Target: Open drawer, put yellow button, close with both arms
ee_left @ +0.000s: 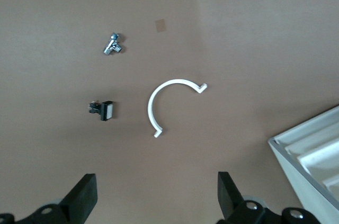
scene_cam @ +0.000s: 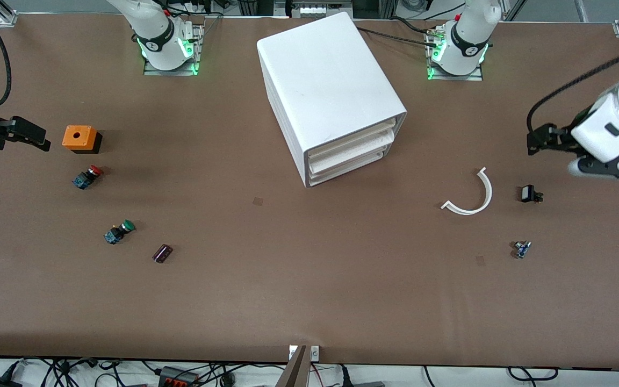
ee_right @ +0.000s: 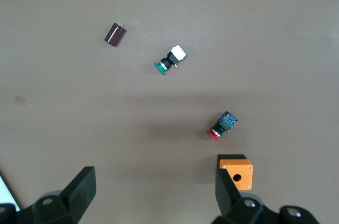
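Observation:
The white cabinet (scene_cam: 331,86) stands at mid-table near the arms' bases. Its uppermost drawer (scene_cam: 353,141) is shut, like the two below it. A corner of the cabinet shows in the left wrist view (ee_left: 310,152). The yellow button is in view in the front and right wrist frames. My left gripper (scene_cam: 543,141) is open and empty, up over the table at the left arm's end; it shows in its wrist view (ee_left: 156,203). My right gripper (scene_cam: 30,137) is open and empty, over the right arm's end beside the yellow button; it shows in its wrist view (ee_right: 153,197).
A red-capped switch (scene_cam: 88,176), a green-capped switch (scene_cam: 120,232) and a dark cylinder (scene_cam: 162,253) lie toward the right arm's end. A white curved strip (scene_cam: 473,196), a black white-faced part (scene_cam: 530,194) and a small metal part (scene_cam: 522,249) lie toward the left arm's end.

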Motion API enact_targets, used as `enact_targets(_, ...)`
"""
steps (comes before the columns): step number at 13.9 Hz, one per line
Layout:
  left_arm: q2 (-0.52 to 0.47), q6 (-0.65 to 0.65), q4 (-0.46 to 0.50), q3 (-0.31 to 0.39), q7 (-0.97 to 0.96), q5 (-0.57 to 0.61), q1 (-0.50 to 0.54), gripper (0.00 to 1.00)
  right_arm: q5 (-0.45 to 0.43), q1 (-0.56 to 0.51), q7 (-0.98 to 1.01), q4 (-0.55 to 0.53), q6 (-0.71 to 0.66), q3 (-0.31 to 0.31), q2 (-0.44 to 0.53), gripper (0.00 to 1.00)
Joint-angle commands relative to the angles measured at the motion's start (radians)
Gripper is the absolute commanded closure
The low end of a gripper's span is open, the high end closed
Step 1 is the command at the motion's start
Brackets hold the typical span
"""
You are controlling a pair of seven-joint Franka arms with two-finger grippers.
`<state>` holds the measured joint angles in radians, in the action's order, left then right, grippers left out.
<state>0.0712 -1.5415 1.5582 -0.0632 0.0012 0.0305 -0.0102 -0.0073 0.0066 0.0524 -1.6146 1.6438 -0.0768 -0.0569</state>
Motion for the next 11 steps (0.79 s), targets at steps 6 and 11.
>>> enact_targets(6,-0.122,-0.075,0.151,0.043,0.037,-0.035,-0.045,0.00,-0.005,0.030,0.007,-0.021,0.011,-0.008,0.015,0.00)
enact_targets(11,-0.120,-0.072,0.145,0.043,0.037,-0.035,-0.045,0.00,0.001,0.001,0.004,-0.019,0.014,0.008,0.014,0.00)
